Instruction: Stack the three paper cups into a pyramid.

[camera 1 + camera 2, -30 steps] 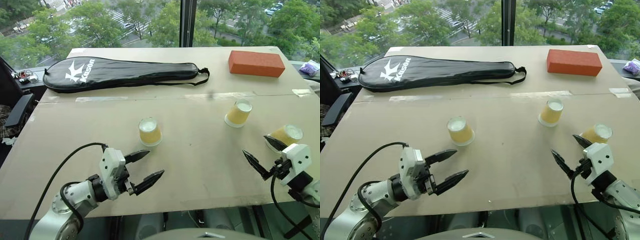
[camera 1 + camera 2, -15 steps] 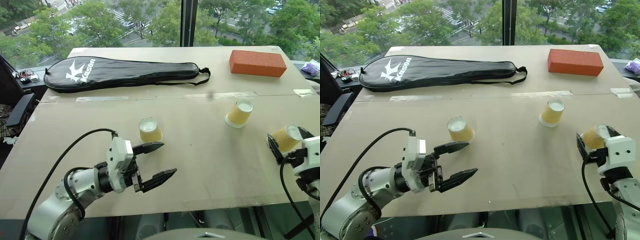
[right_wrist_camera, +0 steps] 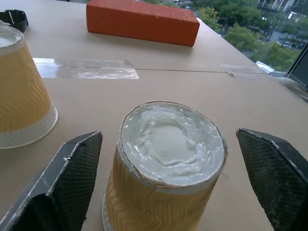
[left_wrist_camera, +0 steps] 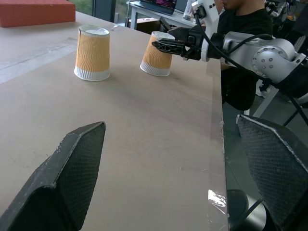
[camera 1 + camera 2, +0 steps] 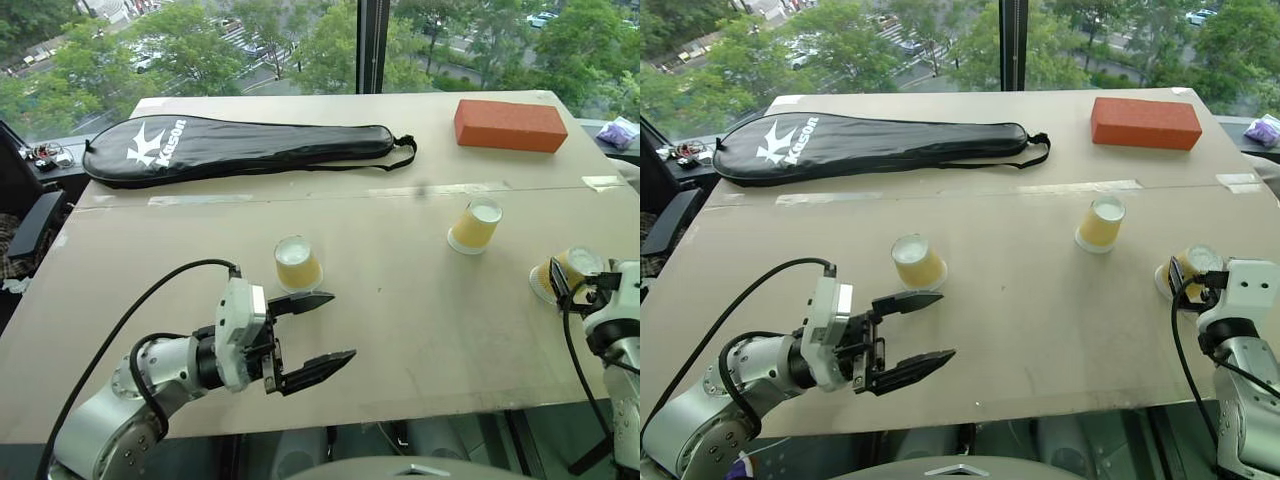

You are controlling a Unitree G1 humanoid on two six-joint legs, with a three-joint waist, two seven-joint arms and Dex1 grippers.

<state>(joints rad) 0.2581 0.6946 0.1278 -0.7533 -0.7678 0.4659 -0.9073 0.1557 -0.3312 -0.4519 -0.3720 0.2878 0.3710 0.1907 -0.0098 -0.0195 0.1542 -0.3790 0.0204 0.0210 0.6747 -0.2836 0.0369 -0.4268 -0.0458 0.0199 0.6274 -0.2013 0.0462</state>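
Nearest, left claw spread wide over the tan worktop, holding nothing. At the right edge, right claw around 1 upside-down yellow-orange paper cup, not yet pinching. 2 more cups stand apart. Farthest, orange brick.

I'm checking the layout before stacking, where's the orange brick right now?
In the head views, the orange brick lies at the table's far right corner by the window, beyond the middle paper cup and right of the black racket bag.
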